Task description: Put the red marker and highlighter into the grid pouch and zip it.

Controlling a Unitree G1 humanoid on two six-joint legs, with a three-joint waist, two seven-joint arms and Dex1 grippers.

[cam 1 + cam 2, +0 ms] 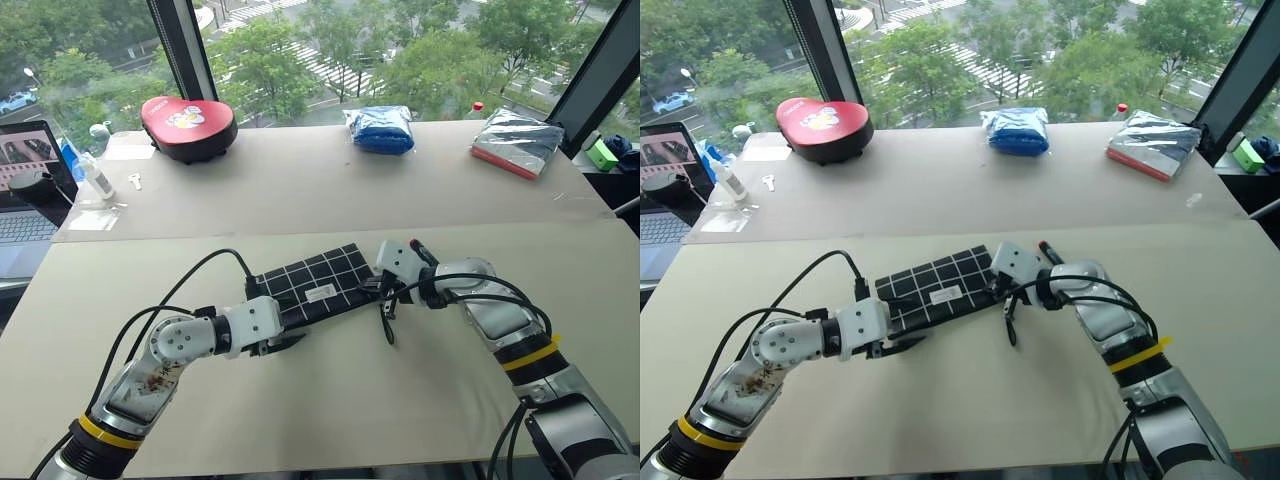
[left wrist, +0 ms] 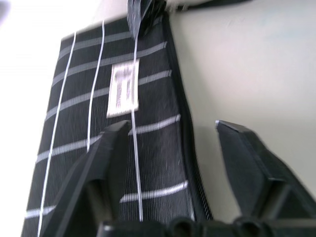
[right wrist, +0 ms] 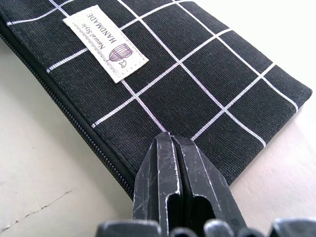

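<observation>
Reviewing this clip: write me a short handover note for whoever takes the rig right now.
Left gripper: open, fingers straddling the zipper edge of the grid pouch, gripping nothing.
Right gripper: shut, tips at the pouch's other end by the zipper edge; whether it pinches the pull strap cannot be told.
Pouch: flat on the near table, zipper looks closed along the stretch in view.
Marker: on the table just behind the right gripper; highlighter not in sight.
Left: get the marker and highlighter into the pouch, zip it fully shut, then withdraw both arms.
</observation>
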